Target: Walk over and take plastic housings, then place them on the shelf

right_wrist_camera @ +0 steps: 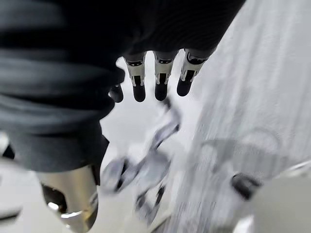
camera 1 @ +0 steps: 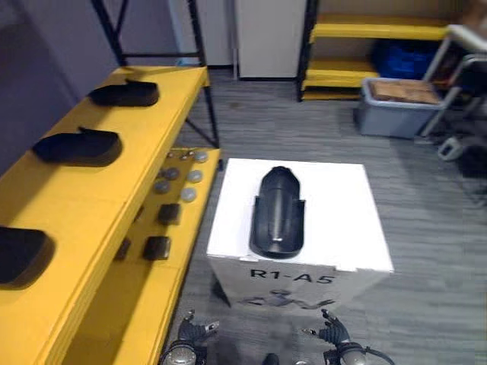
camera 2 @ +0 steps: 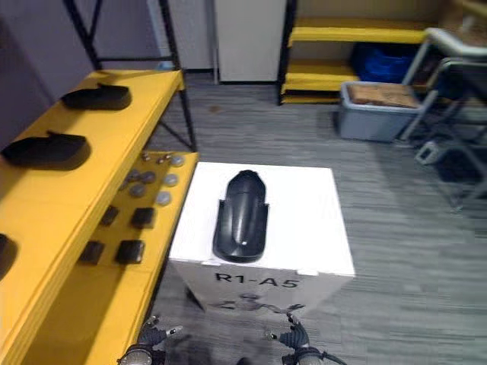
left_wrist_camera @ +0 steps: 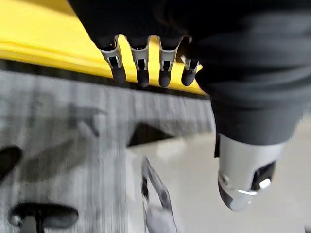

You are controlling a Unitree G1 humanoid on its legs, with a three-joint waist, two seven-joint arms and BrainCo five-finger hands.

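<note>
A black plastic housing (camera 1: 278,213) lies lengthwise on top of a white box (camera 1: 335,228) straight ahead. Three more black housings rest on the yellow shelf's top board (camera 1: 84,190) to my left: a far one (camera 1: 125,94), a middle one (camera 1: 78,147) and a near one (camera 1: 21,255). My left hand (camera 1: 188,334) and right hand (camera 1: 332,336) hang low in front of the box, both below its top and apart from the housing. In the left wrist view the fingers (left_wrist_camera: 141,65) are relaxed and hold nothing. The right wrist view shows fingers (right_wrist_camera: 160,77) straight and empty too.
The shelf's lower board (camera 1: 152,304) carries small dark blocks (camera 1: 157,247) and several round grey parts (camera 1: 188,195). A grey bin (camera 1: 396,106) sits on the floor at the far right beside another yellow rack (camera 1: 380,30). Grey carpet lies open to the right of the box.
</note>
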